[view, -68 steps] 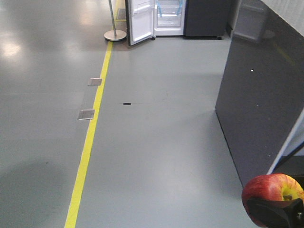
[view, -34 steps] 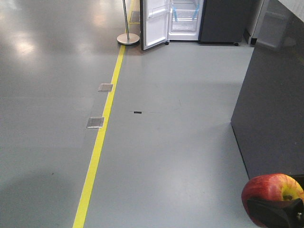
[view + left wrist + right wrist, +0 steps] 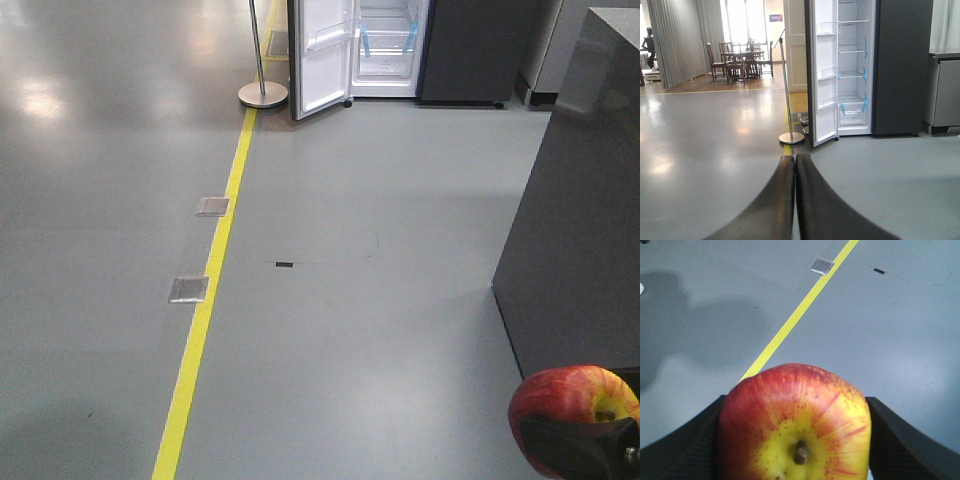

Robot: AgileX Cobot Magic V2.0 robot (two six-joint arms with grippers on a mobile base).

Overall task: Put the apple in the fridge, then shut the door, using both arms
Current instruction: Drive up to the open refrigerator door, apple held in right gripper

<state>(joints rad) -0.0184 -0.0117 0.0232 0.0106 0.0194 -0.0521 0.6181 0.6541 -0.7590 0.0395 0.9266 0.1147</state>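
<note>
A: Where's the apple (image 3: 795, 425)?

B: Pinched between the right fingers (image 3: 685, 450), one ribbed pad on each flank, with the yellow stem dimple turned toward the wrist camera. In the front view it sits at the near right corner, above the bare floor (image 3: 380, 330).

A: Will it handle easily?

B: I'd judge it light and firm, but the skin looks smooth and waxy, so it could slide if the pinch slackens, and it would bruise under a hard squeeze. The widest part of the flanks, where the pads sit now, looks like the sensible place to hold.

A: And the other arm?

B: The left fingers (image 3: 777, 200) are pressed together with nothing between them.

A: How far off is the goal?

B: The fridge (image 3: 852, 75) is at the far end, well apart from the apple. Its door (image 3: 822, 90) is swung wide to the left, white inner face and clear bins showing. A silver pole (image 3: 785, 90) on a round base stands just left of the door, on the yellow floor line (image 3: 215, 270). A dark grey cabinet (image 3: 575, 230) rises near right.
</note>
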